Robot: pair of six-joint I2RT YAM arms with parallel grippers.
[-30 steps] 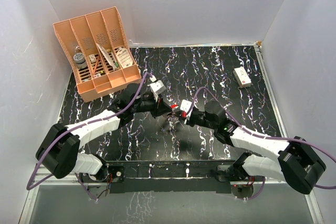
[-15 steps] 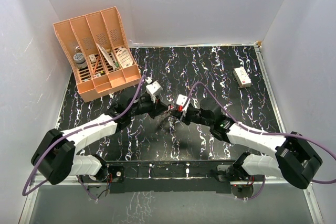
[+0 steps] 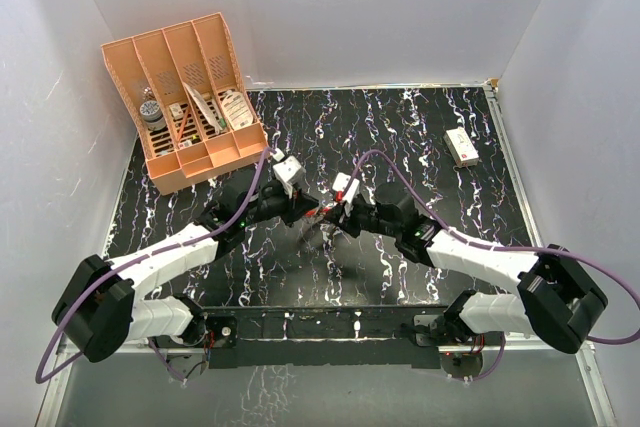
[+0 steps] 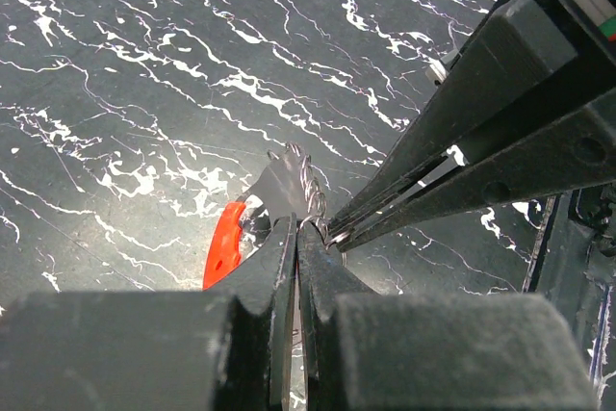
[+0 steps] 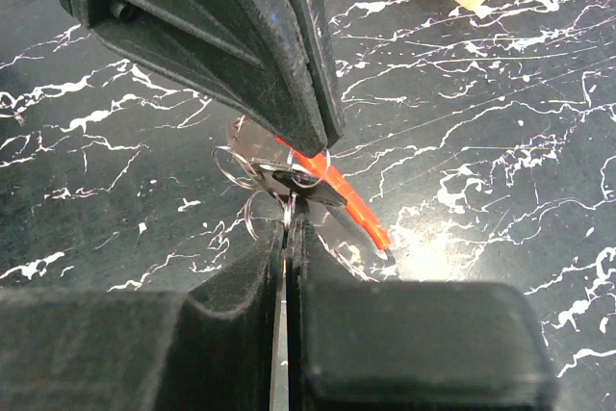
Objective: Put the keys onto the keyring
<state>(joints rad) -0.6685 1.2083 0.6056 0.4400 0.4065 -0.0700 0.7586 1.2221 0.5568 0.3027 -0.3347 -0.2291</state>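
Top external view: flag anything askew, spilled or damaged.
Nothing spilled or damaged. The orange organizer sits skewed at the far left, and the small white box lies tilted alone at far right. The left gripper and right gripper pinch the keyring between them.

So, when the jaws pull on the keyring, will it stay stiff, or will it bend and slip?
The keyring looks light: closed jaws alone seem to carry it. Its thin wire loops will probably flex and spring back. Smooth metal may slip.
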